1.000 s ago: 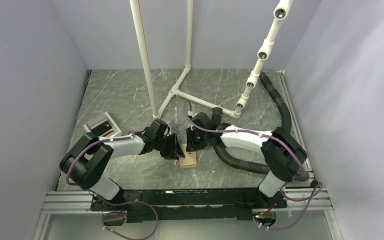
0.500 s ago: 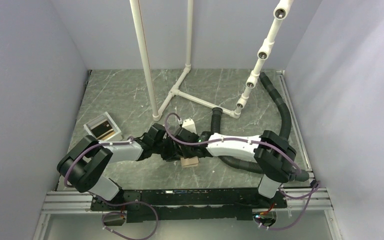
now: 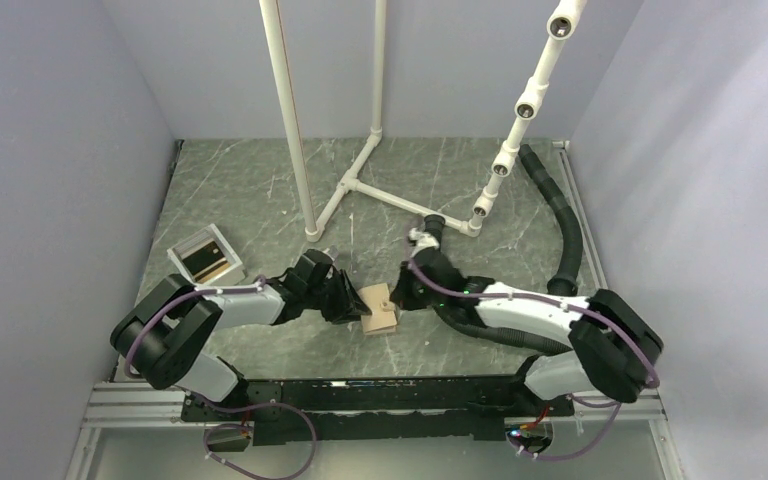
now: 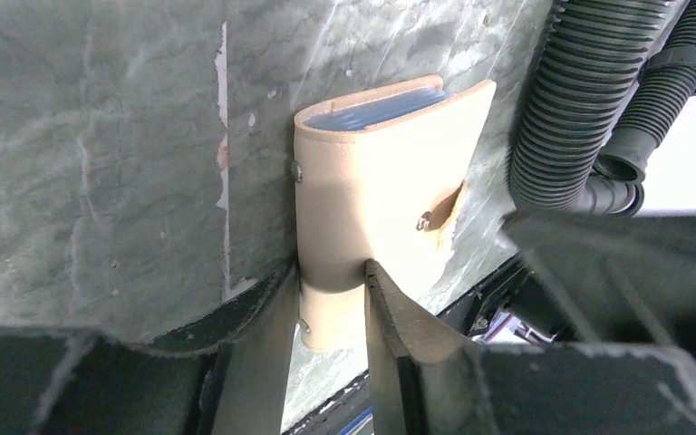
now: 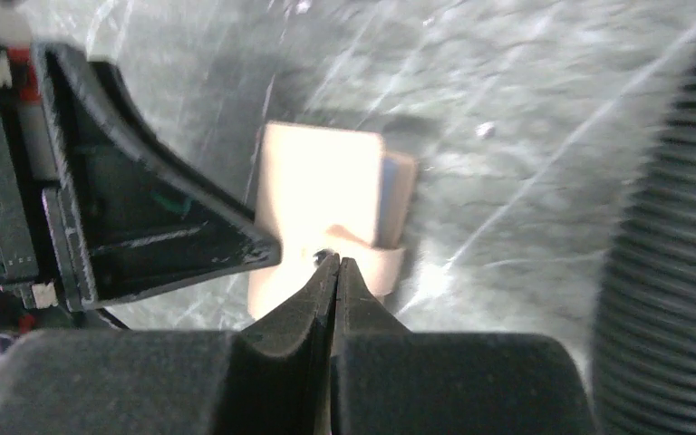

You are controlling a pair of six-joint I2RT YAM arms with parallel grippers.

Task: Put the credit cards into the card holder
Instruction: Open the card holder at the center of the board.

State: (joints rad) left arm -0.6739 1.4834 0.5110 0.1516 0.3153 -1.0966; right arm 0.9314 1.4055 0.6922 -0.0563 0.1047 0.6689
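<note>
Tan card holder lies on the grey-green marbled table, near the front edge at ctr, btwn the two arms. In the left wrist view the card holder points away from the camera w/ its far end gaping a little, showing a bluish shiny pocket inside; a small closing tab w/ a metal stud sticks out on its right side.

Left gripper comes in from the left. Its two fingers are clamped on the near end of the card holder, one on each side, touching the tan cover.

Right gripper comes in from the right. In the right wrist view its fingers are pressed together w/ no gap, tips right at the tab's stud; can't tell whether any of the tab is pinched.

Credit cards, dark brown-black, sit in a white tray on the table, well apart from the card holder, to the left and further back. Number of cards can't be made out.

Bkgd: white pipe frame stands on the table at the back; black ribbed hose curves along the right side and runs under the right arm. Plain pale walls on 3 sides.
</note>
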